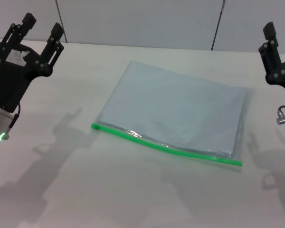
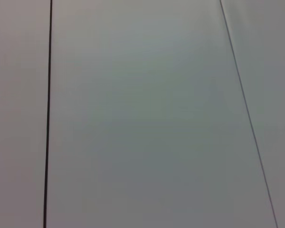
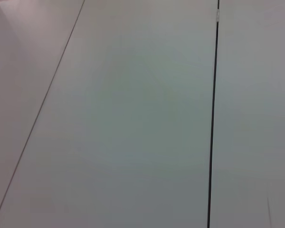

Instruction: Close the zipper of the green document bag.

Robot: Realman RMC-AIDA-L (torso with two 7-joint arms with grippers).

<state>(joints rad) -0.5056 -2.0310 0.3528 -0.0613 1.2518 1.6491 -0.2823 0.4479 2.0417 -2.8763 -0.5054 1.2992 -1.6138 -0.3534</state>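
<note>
The left hand [image 1: 39,29] hung raised at the bench's far left with its two black fingers spread, holding nothing; the right hand [image 1: 271,45] (cut off at the frame edge) hid its state. One flat translucent blue-grey plastic document bag [image 1: 175,109] lay mid-bench [image 1: 85,190], its single bright green zipper strip [image 1: 166,146] along the near edge.

Glossy translucent plastic document bag [image 1: 173,110], shiny green zipper [image 1: 166,146], matt table [image 1: 85,190].
</note>
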